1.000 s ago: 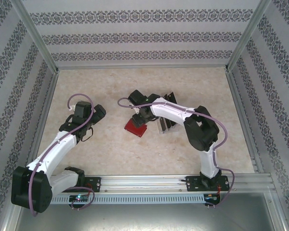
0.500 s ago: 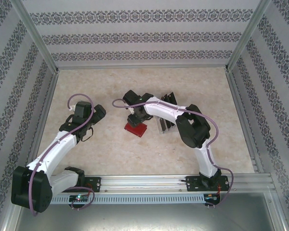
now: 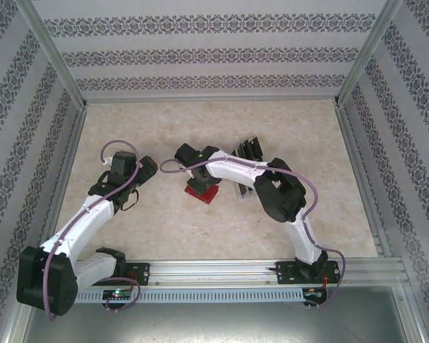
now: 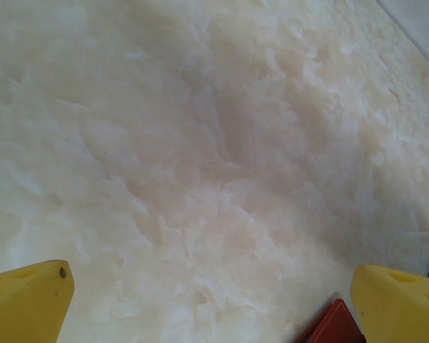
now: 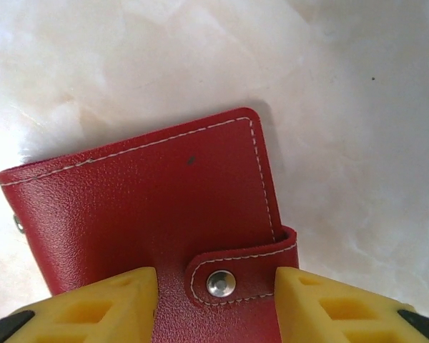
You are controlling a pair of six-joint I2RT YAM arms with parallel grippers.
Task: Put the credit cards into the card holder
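The card holder (image 5: 143, 200) is a closed red wallet lying flat on the table, its strap fastened by a metal snap (image 5: 221, 284). My right gripper (image 5: 216, 300) hangs low over it, jaws apart, one yellow finger on each side of the snap strap. In the top view the card holder (image 3: 202, 194) lies under the right gripper (image 3: 201, 181). Black credit cards (image 3: 249, 148) stand on edge just right of it. My left gripper (image 4: 211, 300) is wide open over bare table, with a corner of the card holder (image 4: 332, 325) beside its right finger (image 4: 397, 300).
A clear plastic rack (image 3: 242, 190) holds the cards upright behind the right forearm. The left gripper (image 3: 147, 168) sits left of the wallet. Patterned walls and metal rails enclose the marble-look table (image 3: 164, 236); open floor lies in front of the wallet.
The right wrist has swung leftward over the wallet and its jaws have narrowed around the snap strap. The left arm has stayed still.
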